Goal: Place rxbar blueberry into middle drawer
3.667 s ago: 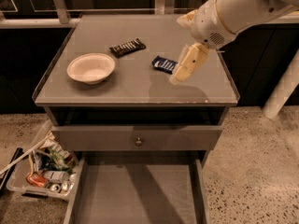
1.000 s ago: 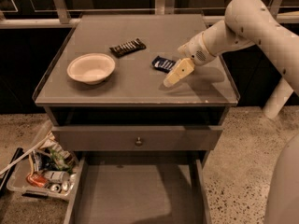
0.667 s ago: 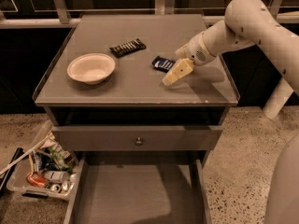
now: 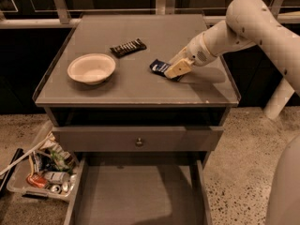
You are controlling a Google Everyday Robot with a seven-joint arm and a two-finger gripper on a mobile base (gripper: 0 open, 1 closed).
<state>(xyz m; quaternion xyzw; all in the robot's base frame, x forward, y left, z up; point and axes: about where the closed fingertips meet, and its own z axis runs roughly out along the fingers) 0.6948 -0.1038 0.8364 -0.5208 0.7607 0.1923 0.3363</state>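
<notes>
The rxbar blueberry (image 4: 160,67), a small dark blue bar with white lettering, lies on the cabinet top right of centre. My gripper (image 4: 175,71) has come down from the right and rests low over the bar's right end, covering part of it. The middle drawer (image 4: 136,198) is pulled out below, a wide grey tray with a plain floor, and nothing lies in it.
A white bowl (image 4: 91,68) sits on the cabinet top (image 4: 136,90) at the left. A black-brown bar (image 4: 128,47) lies behind the bowl. A closed drawer front with a round knob (image 4: 138,141) is above the open drawer. A bin of clutter (image 4: 40,172) stands on the floor at left.
My gripper has dropped from above the bar down to its right end and moved slightly closer to it. The bar has shifted and turned slightly; the bowl and drawer have not moved.
</notes>
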